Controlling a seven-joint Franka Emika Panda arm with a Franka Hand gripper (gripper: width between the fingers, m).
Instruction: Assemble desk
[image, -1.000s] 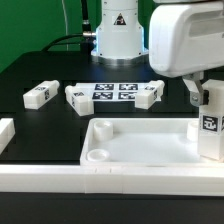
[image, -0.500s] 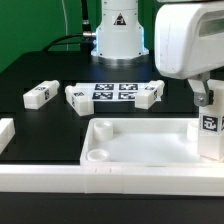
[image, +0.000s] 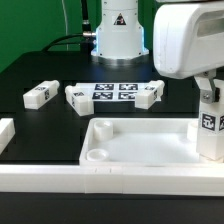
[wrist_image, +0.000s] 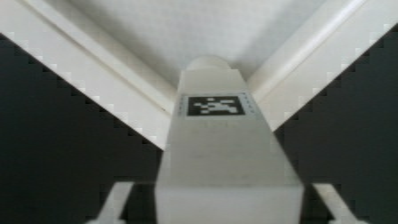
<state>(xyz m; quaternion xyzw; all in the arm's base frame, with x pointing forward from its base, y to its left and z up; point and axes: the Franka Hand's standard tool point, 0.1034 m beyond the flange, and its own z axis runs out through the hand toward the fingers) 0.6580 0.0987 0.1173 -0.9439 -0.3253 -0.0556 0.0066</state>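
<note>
Exterior view's near middle held the top (image: 150, 146). At that view's right a leg (image: 208, 132) stood upright on its corner, the gripper (image: 208, 93) astride it. The jaws pinched it. A loose grip could let the leg tilt and jam.

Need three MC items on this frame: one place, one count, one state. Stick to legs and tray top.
1. Where stands the white square plastic post leg under the gripper? A) at the white rimmed plastic tray top's end on the exterior view's right B) mid-tray C) off the table
2. White legs lying on the black table behind the tray: A) one B) three C) five
3. Tray's near round socket: A) empty B) holds a leg C) taped
Key: 1A, it rises beside that rim; 2B, three lie there; 3A, bare recess shows.
</note>
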